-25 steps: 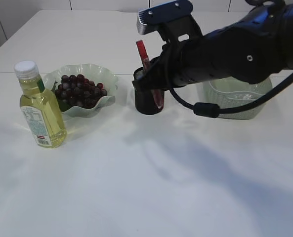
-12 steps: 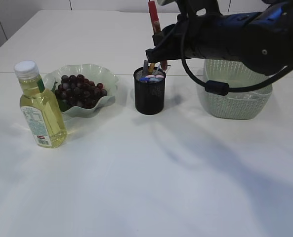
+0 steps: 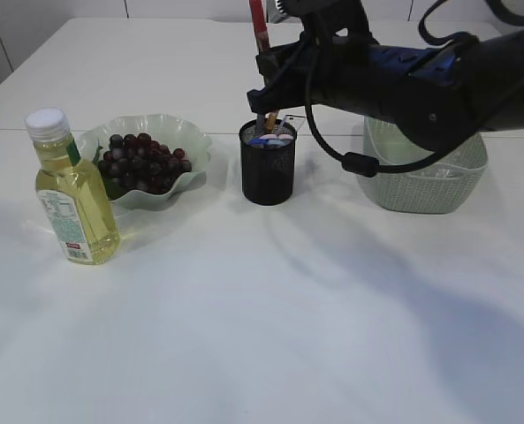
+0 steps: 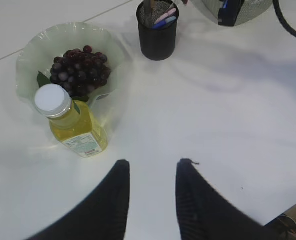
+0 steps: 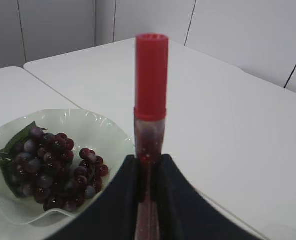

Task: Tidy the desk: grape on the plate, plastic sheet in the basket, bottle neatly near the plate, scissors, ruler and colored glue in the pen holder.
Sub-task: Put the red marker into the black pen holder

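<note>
My right gripper (image 3: 270,66) is shut on the colored glue (image 3: 259,22), a red tube with a red cap (image 5: 150,80), held upright over the black mesh pen holder (image 3: 268,168). Blue and pink ends stick out of the holder (image 4: 157,37); I cannot tell scissors or ruler among them. Dark grapes (image 3: 145,162) lie in the pale green wavy plate (image 3: 186,141). The yellow bottle (image 3: 72,190) with a white cap stands upright just left of the plate. My left gripper (image 4: 153,162) hovers open over bare table, near the bottle (image 4: 73,125). The plastic sheet is out of view.
A pale green basket (image 3: 421,177) stands right of the pen holder, partly behind my right arm and its cable (image 3: 368,163). White table (image 3: 262,309) spreads across the front. The table's far edge meets a white wall.
My right arm has lifted the red glue from in front of the pen holder to above its mouth. The left gripper has stayed open.
</note>
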Motion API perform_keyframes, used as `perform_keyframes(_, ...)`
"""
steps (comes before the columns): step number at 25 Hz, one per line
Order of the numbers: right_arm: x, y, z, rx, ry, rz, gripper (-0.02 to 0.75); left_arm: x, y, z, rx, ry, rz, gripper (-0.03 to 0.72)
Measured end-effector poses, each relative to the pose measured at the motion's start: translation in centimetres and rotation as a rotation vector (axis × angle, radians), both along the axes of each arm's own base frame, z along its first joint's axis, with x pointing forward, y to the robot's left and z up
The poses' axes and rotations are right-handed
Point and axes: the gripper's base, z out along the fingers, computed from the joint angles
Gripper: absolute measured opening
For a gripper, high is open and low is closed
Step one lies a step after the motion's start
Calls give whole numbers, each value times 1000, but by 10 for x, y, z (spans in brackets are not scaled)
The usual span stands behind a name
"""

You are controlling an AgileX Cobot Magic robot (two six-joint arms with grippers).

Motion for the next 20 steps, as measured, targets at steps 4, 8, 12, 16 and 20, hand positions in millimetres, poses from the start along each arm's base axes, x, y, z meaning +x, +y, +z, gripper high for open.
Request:
perform_keyframes(4,16,3,-9,12,-1,-12,103,0,0,0,1,-6,1,236)
perform_keyframes(8,33,9,-12,43,-3,-30,103,1,0,1,-1,-12,1,236)
perform_keyframes(12,46,12,-11,92,36,-75,103,1,0,1,-7,-22,0,236)
perform_keyframes(16,51,13,-14,106,64,-94,103,1,0,2,-7,-23,0,236)
perform_keyframes(20,52,13,-22,119,102,-112,102,2,-1,2,-8,-24,0,236)
